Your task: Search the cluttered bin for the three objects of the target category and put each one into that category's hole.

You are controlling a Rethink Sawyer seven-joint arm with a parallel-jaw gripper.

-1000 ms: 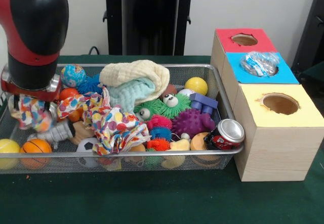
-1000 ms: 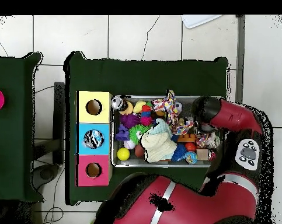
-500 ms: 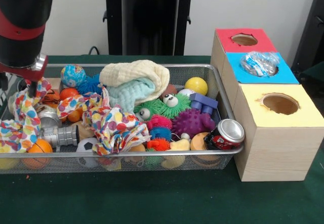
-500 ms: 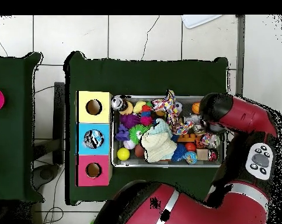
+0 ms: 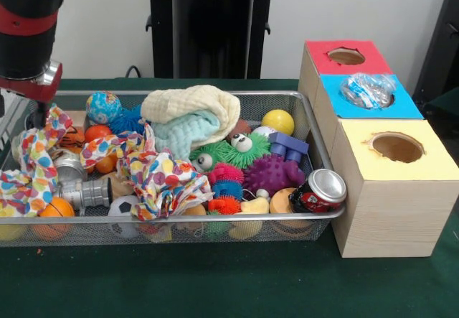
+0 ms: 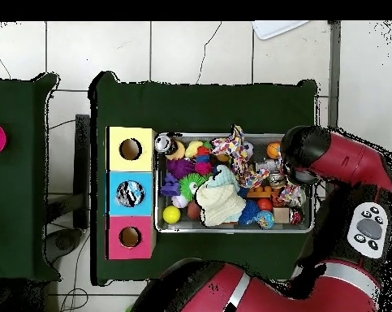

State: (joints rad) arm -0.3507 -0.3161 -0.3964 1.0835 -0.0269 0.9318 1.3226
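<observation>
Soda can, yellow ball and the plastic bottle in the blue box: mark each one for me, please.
Soda can [image 5: 320, 189], front view, on its silver top end.
Yellow ball [image 5: 278, 121], front view, middle of its rounded face.
Plastic bottle [image 5: 367, 90], front view, on its crumpled clear body lying in the blue box's hole.

Arm [image 5: 29, 31] raised, hand [image 5: 36, 117] downward

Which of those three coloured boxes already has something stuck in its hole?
The blue box in the middle: a crumpled clear plastic bottle sits in its hole, while the red box and yellow box show empty holes.
</observation>
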